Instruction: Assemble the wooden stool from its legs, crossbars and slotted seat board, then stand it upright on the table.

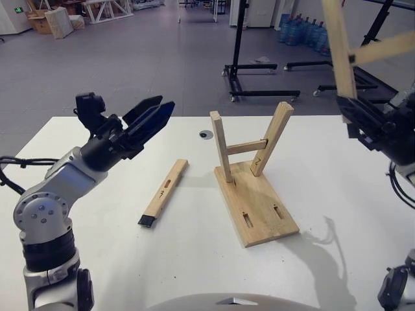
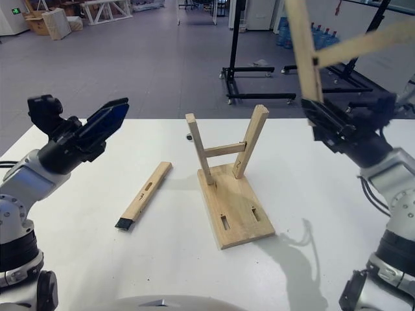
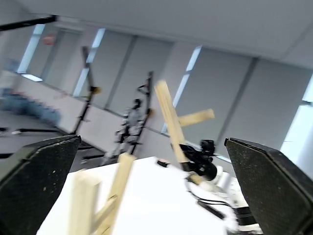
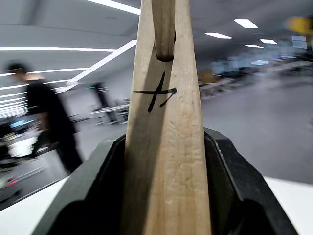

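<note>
We see right gripper clamped on leg with crossbar, raised right of the seat board. The left gripper is gaping, empty, left of board above loose leg. We'd bring the piece plumb over empty slots, then press gently.

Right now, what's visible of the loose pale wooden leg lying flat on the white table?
A straight, flat-sided bar of light wood, the loose pale wooden leg has a narrow slot near its middle, a small dark mark beside it and a black tip at its near end. It lies flat and angled on the white table, left of the slotted seat board, not touching it. Nothing grips it.
</note>
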